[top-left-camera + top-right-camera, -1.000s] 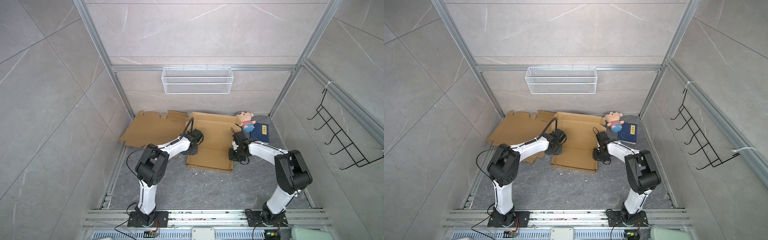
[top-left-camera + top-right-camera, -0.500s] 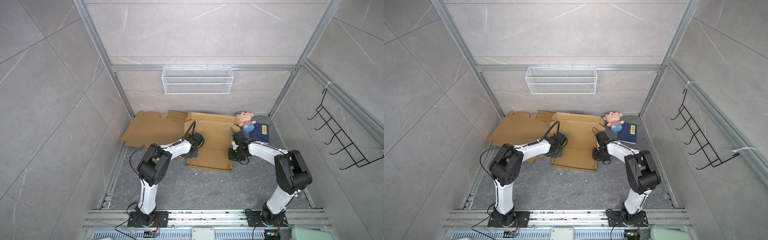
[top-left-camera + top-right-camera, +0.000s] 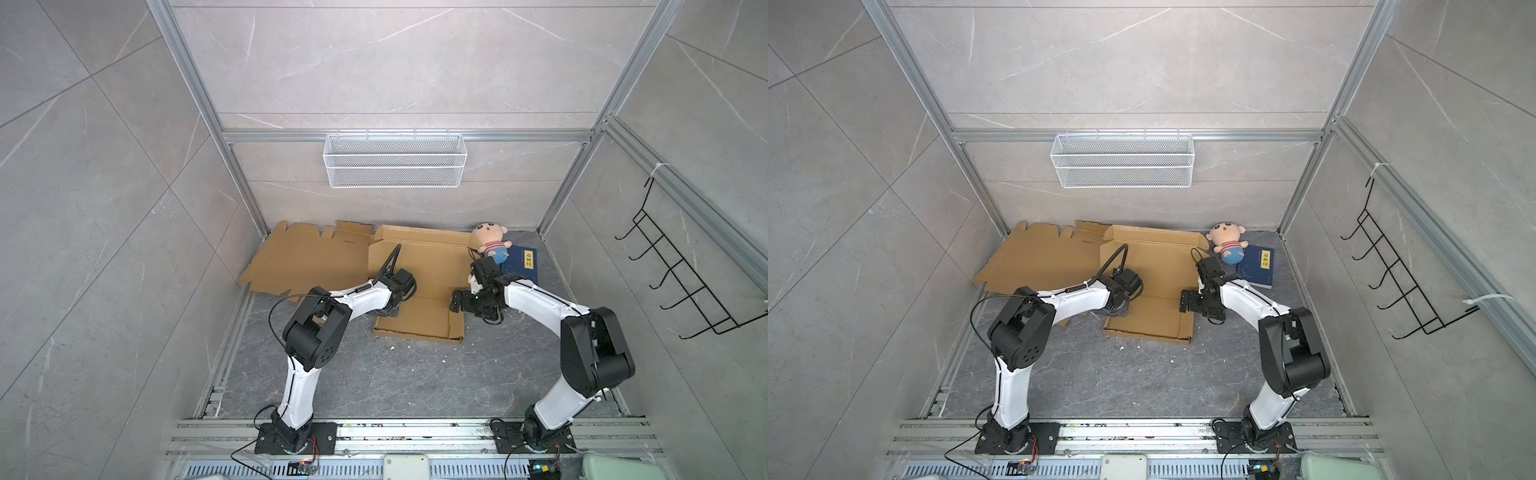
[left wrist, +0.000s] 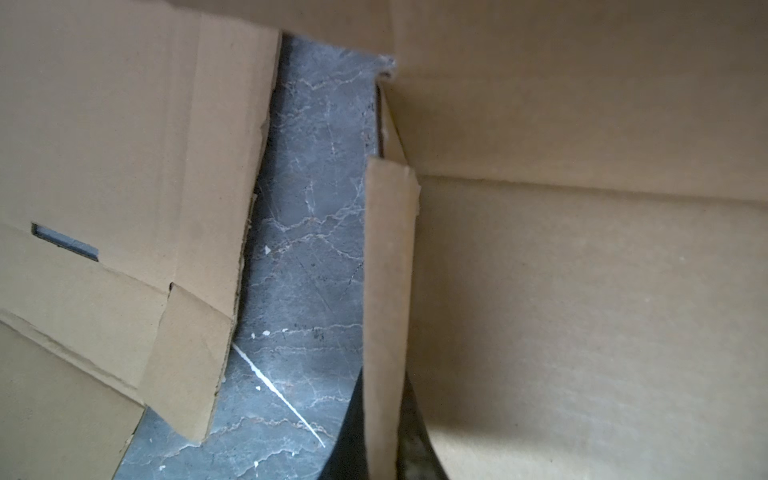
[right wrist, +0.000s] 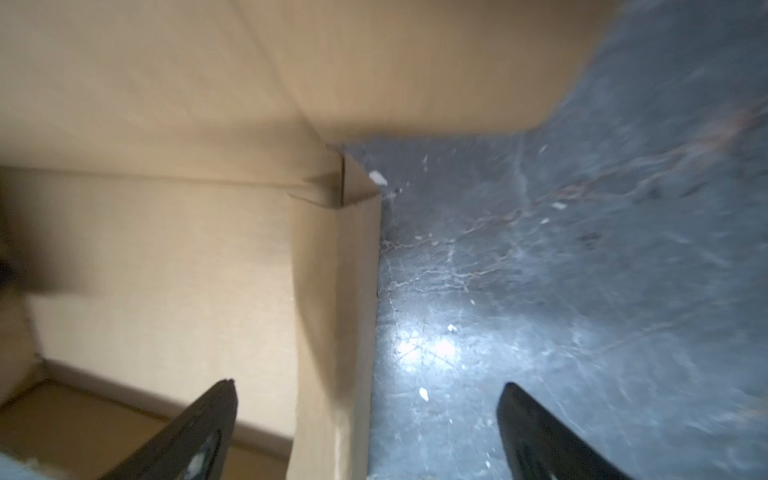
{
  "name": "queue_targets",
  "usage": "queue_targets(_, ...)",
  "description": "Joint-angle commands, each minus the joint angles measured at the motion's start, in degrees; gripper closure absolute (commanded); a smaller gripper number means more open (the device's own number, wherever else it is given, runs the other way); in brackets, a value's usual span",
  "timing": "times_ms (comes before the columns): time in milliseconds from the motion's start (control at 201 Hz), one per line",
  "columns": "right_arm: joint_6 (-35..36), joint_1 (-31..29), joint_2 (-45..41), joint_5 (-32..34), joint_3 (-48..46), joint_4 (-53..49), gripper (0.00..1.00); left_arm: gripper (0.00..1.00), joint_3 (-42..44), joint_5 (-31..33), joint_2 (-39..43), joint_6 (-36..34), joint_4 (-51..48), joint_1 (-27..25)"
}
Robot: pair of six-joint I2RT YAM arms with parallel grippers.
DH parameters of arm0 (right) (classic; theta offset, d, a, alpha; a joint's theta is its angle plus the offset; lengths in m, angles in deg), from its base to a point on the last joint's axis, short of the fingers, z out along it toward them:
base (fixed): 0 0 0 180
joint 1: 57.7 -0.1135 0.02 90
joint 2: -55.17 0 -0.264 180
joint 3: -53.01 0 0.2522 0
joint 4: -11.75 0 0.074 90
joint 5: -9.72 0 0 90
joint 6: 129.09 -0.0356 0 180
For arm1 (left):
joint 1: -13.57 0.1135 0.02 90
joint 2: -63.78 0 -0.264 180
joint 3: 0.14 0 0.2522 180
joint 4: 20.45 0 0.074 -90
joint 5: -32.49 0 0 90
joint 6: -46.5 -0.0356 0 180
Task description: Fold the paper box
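Two high views, two wrist close-ups.
Both top views look steeply down from high over the near edge of the floor (image 3: 415,386), facing its far edge, taking in all of it. Each wrist view sits very near one side wall of the paper box (image 3: 419,320), which all four show.
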Motion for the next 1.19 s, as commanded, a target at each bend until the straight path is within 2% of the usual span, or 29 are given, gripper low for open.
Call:
queue_targets(0, 1.03, 1.24, -5.45, -0.53, 2.42, -1.99, 0.00, 1.00, 3.90, 2.07, -6.94, 1.17, -1.87, 1.73)
queue_targets(114, 2.23, 1.42, -10.55, 2.33, 2.97, -1.68, 0.00, 1.00, 4.05, 2.07, -6.85, 1.17, -1.69, 1.73)
queue_targets(179, 2.44, 1.41, -14.50, 6.37, 2.58, -0.47, 0.01, 1.00, 4.08, 1.98, -6.86, 1.16, -1.69, 1.73)
queue_targets(294, -0.89, 1.50, -21.61, 11.28, -2.11, 6.18, 0.01, 1.00, 4.13, 1.76, -6.57, 1.17, -1.61, 1.73)
queue_targets(324, -1.78, 1.65, -22.18, 10.67, -2.97, 7.24, 0.01, 1.00, 4.11, 1.47, -6.23, 1.06, -1.62, 1.73)
queue_targets(398, -0.50, 2.60, -21.10, 4.23, -2.31, 7.65, 0.01, 1.00, 4.32, 0.48, -4.76, 0.68, -1.24, 1.82)
queue_targets(488, 0.96, 2.74, -18.07, 0.30, 0.69, 4.79, 0.14, 0.93, 3.99, -0.13, -2.91, 0.28, -1.36, 1.97)
queue_targets(577, -0.29, 2.74, -17.24, -2.13, -0.23, 6.39, 0.20, 0.84, 3.40, -0.14, -1.24, -0.01, -2.09, 2.07)
queue_targets(762, -1.69, 2.76, -16.09, -4.70, -0.86, 7.49, 0.24, 0.72, 2.24, 0.10, 2.36, -0.59, -4.42, 2.36)
queue_targets(1190, -2.13, 2.82, -14.01, -7.08, -0.93, 8.08, 0.27, 0.56, -1.74, -1.96, 8.21, -1.16, -7.32, 2.96)
